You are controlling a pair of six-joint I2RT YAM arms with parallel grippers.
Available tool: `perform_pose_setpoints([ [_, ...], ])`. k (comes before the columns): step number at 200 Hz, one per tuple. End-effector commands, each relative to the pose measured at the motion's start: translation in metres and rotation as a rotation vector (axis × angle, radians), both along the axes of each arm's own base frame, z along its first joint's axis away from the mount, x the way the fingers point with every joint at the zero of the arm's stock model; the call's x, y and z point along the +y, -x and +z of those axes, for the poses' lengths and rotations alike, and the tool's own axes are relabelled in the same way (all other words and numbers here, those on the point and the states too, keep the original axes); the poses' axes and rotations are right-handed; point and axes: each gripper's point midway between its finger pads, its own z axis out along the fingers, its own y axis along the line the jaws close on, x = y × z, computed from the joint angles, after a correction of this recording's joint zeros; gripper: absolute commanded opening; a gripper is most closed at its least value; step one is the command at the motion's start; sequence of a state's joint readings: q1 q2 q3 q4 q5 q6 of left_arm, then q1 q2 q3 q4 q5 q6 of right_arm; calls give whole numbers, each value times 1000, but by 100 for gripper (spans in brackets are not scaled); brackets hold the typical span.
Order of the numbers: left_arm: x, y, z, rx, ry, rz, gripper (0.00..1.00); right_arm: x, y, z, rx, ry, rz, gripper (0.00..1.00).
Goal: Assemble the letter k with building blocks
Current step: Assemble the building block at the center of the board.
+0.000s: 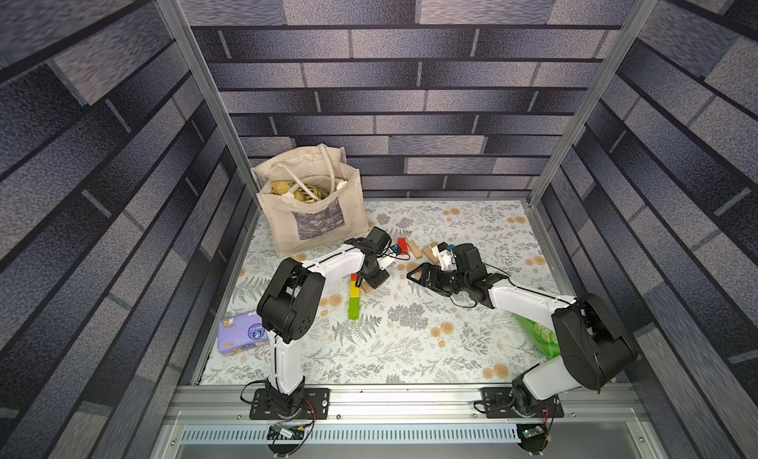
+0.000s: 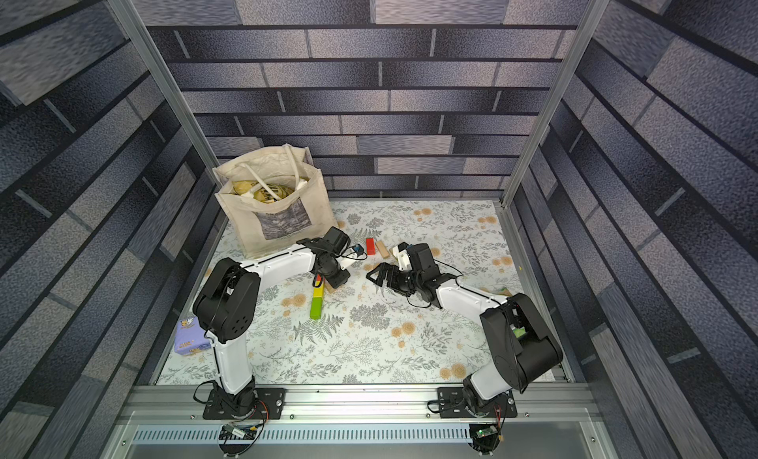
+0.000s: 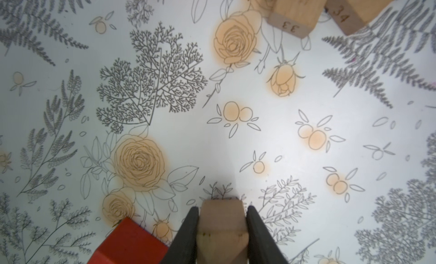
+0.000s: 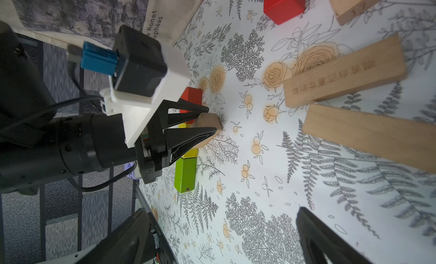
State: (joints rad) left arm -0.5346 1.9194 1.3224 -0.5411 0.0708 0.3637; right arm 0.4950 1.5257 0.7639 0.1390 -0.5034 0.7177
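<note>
A red (image 1: 354, 277), a yellow (image 1: 355, 291) and a green building block (image 1: 354, 309) lie end to end in a line on the flowered mat. My left gripper (image 3: 223, 215) is shut on a plain wooden block (image 3: 223, 227). It holds that block low over the mat, right beside the red and yellow blocks (image 4: 188, 153). My right gripper (image 4: 220, 211) is open and holds nothing, a short way right of the line (image 1: 412, 275). Loose blocks lie behind the grippers: a red one (image 1: 402, 245) and several plain ones (image 1: 414, 249) (image 4: 342, 74).
A cloth tote bag (image 1: 311, 207) stands at the back left. A purple tissue pack (image 1: 240, 334) lies by the left arm's base. A green crisp packet (image 1: 541, 334) lies partly under the right arm. Metal frame rails edge the mat.
</note>
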Motion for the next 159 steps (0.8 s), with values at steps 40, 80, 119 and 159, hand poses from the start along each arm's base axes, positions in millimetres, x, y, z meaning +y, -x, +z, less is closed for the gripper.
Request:
perform_pose_setpoints([
  [40,9,-2,16,-33,-8,-1,31,0,-2,5,-9,-12,2,100],
  [80,10,-1,13,-26,-13,-1,32,1,-2,5,-7,-12,3,100],
  [119,11,-2,11,-22,-16,2,32,0,-1,2,-3,-9,1,100],
  [159,10,-1,8,-14,-16,2,34,0,-1,2,-4,-9,2,100],
])
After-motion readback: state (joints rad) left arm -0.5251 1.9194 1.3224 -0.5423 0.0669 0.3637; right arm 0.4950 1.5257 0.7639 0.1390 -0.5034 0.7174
